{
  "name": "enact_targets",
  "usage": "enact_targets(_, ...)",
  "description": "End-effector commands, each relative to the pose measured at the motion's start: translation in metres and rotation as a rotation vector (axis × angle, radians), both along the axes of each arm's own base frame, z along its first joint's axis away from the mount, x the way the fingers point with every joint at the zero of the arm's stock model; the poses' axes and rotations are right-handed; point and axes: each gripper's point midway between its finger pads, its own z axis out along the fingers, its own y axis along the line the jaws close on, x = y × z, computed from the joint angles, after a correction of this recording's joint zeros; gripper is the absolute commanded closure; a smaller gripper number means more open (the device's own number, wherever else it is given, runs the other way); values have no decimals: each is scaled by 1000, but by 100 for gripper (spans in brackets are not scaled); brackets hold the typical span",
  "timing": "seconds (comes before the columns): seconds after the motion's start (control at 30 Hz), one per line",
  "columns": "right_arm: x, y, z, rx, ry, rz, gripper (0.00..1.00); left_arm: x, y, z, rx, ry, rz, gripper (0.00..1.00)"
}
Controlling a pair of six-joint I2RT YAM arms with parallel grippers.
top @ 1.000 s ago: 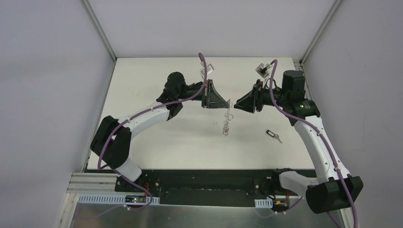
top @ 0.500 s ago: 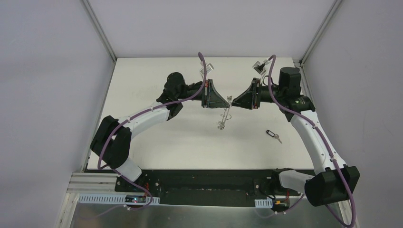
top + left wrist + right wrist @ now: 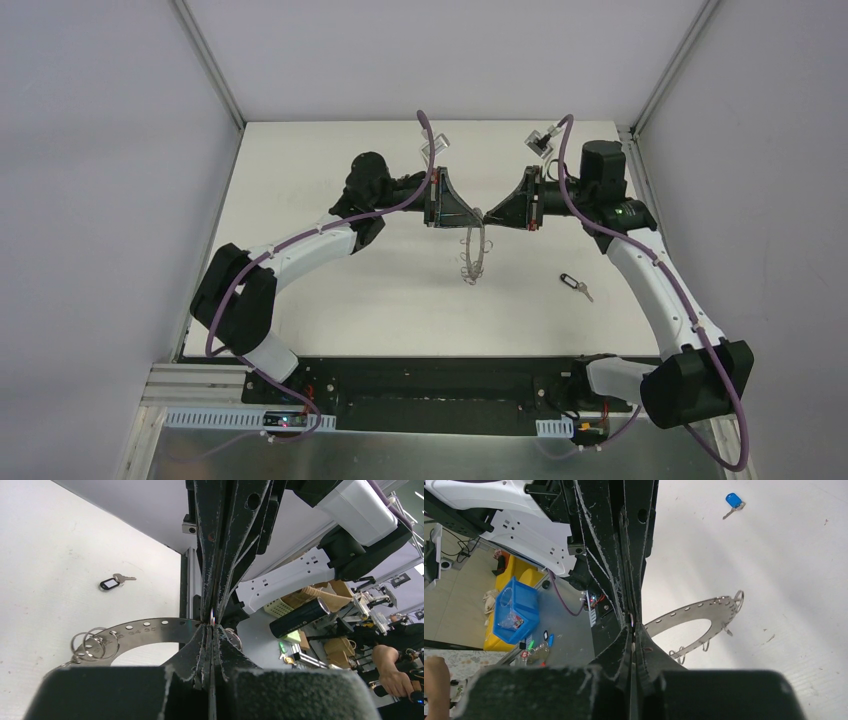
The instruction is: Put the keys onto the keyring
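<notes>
From the top external camera, the two arms reached in from either side above the white table (image 3: 400, 315). The left gripper (image 3: 478, 215) and the right gripper (image 3: 489, 214) met tip to tip over its middle. The flat grey metal keyring (image 3: 471, 272), shaped like a wide washer, hung below that meeting point, tilted and seen nearly edge-on. Its lower end hung well clear of the tabletop. A tiny black-headed key (image 3: 572, 284) with a short silver blade lay on the table to the right, well apart from the keyring.

In the left wrist camera, the left gripper (image 3: 210, 630) had its jaws pressed fully together on the keyring (image 3: 145, 629), gripping a rim marked with small holes and stamped numbers. The right gripper (image 3: 212, 611) came in from above, its jaws drawn almost together on the same rim, right against the left fingertips. Thin wire loops (image 3: 92, 642) clustered at the ring's left end. The black-headed key (image 3: 111, 583) lay flat on the table beyond.

In the right wrist camera, the right gripper (image 3: 631, 630) showed only a hairline slit between its fingers and appeared clamped on the edge of the keyring (image 3: 694, 612), facing the left gripper (image 3: 630, 607). The ring curved away to the right. A tiny blue-headed key (image 3: 734, 501) with a silver blade lay on the table far behind, well apart from it.
</notes>
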Motion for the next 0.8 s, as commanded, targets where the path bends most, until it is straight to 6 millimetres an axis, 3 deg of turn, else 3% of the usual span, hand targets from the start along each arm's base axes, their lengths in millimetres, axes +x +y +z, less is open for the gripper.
enact_targets(0.0,-3,3,14,27,-44,38,100,-4,0,17,-54,-72,-2,100)
enact_targets(0.17,-3,-1,15,-21,-106,22,100,-8,2,13,-32,-124,-15,100)
enact_targets(0.3,-5,0,5,-174,-270,-1,100,-11,7,8,23,-202,-26,79)
enact_targets(0.47,-5,-2,-2,-327,-356,-34,100,-10,17,-9,171,-269,-28,62)
enact_targets(0.77,-8,-4,7,-390,-420,-75,100,7,44,-22,361,-236,82,57)
